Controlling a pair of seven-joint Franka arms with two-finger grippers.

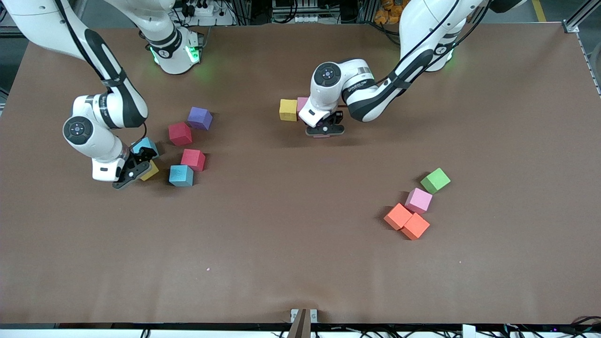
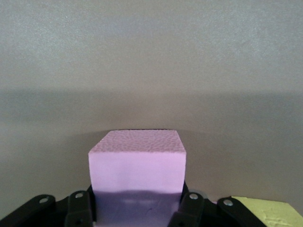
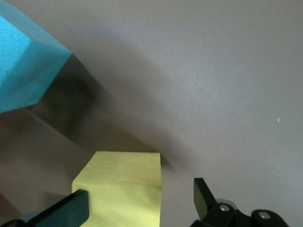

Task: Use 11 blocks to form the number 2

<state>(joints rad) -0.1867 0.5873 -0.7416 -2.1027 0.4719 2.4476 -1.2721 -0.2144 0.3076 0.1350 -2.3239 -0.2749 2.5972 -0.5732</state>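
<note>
Blocks: no digit formed yet; cubes lie in three groups on table (image 1: 300, 263).

Grp 1, mid-table toward bases: yellow cube (image 1: 288, 110) w/ a pink cube (image 1: 302, 103) touching it on the side toward left arm's end. Left gripper (image 1: 324, 129) is low here, just beside that pair, fingers closed on a second pink cube (image 2: 137, 165); left wrist view shows it clamped between the pads, a yellow corner (image 2: 272, 213) just beside.

Grp 2, right arm's end: purple (image 1: 200, 118), red (image 1: 180, 134), pinkish-red (image 1: 193, 159), blue (image 1: 181, 175), each near the next, small gaps. Closer to that table end: another blue (image 1: 144, 145) and a yellow (image 1: 151, 172), partly hidden by right gripper (image 1: 134, 171). Right gripper is down at this yellow (image 3: 120, 189), jaws wide open, one finger (image 3: 64, 210) at the cube's side, other finger (image 3: 203, 196) apart from it; nothing gripped. Blue (image 3: 26, 61) stands near, not touching gripper.

Grp 3, left arm's end, nearer camera: two orange cubes (image 1: 398, 216) (image 1: 415, 226) touching, pink (image 1: 418, 200) at their corner, green cube (image 1: 435, 180) just beside pink. Well apart from both grippers.
</note>
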